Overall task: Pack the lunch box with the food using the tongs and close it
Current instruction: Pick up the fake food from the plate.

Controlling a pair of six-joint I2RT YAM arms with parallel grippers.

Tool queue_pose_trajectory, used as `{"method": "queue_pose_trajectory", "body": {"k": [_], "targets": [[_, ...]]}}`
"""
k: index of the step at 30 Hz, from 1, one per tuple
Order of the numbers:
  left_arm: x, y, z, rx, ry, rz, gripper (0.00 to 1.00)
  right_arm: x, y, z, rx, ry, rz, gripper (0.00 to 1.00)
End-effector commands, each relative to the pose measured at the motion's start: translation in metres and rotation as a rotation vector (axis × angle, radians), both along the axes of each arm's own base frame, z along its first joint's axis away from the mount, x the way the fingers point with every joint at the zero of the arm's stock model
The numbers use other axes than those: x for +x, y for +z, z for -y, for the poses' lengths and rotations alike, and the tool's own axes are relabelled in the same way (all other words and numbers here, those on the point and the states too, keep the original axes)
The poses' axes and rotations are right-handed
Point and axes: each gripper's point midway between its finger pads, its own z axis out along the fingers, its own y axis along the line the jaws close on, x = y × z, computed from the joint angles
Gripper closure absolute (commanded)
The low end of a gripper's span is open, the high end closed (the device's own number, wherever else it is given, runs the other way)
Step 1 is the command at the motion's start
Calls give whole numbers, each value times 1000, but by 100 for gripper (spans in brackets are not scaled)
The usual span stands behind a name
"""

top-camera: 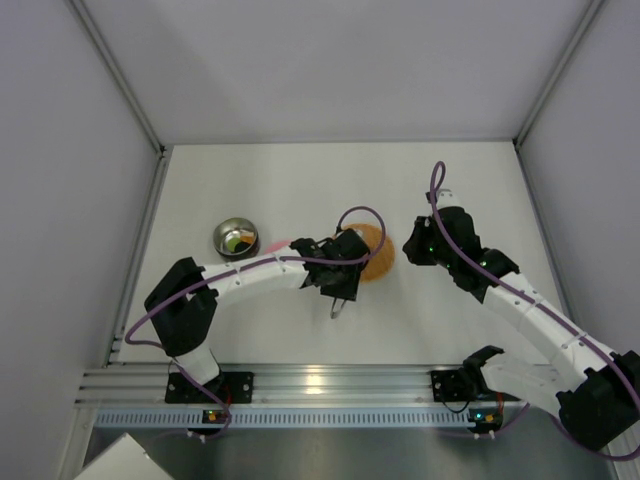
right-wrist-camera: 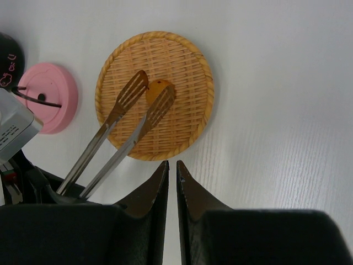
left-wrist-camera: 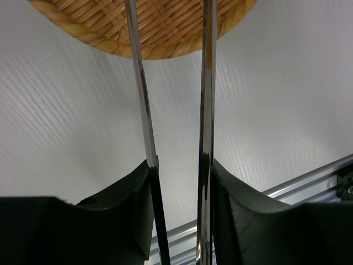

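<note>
Small shiny steel tin [top-camera: 216,238] upright on counter [top-camera: 300,180], lid off; green, yellow and black pieces [top-camera: 238,241] inside. Pink lid [right-wrist-camera: 51,96] flat just beside it. Silver tongs [right-wrist-camera: 128,143] clamped in left hand [left-wrist-camera: 179,176], slotted tips apart over woven plate [right-wrist-camera: 187,61], orange piece [right-wrist-camera: 159,86] between them.

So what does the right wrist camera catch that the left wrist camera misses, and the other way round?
Only the right wrist view: the pink lid, the orange woven plate in full, and an orange food piece on it beside the slotted tips of the tongs, with the right jaws nearly together and holding nothing. Only the left wrist view: the left jaws pressed on the two arms of the tongs, and a metal rail at the table's edge. Both: the tongs, the plate and the white table.
</note>
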Motion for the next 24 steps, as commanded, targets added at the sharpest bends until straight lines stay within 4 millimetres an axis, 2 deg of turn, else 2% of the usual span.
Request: {"method": "queue_pose_trajectory", "body": {"k": [1, 15, 24], "targets": [[8, 22, 9, -37, -9, 44, 58, 2, 18, -1, 10, 10, 51, 90], [15, 45, 3, -29, 9, 101, 59, 2, 16, -2, 8, 13, 45, 90], [16, 61, -11, -30, 37, 141, 59, 1, 15, -2, 11, 12, 42, 90]]}}
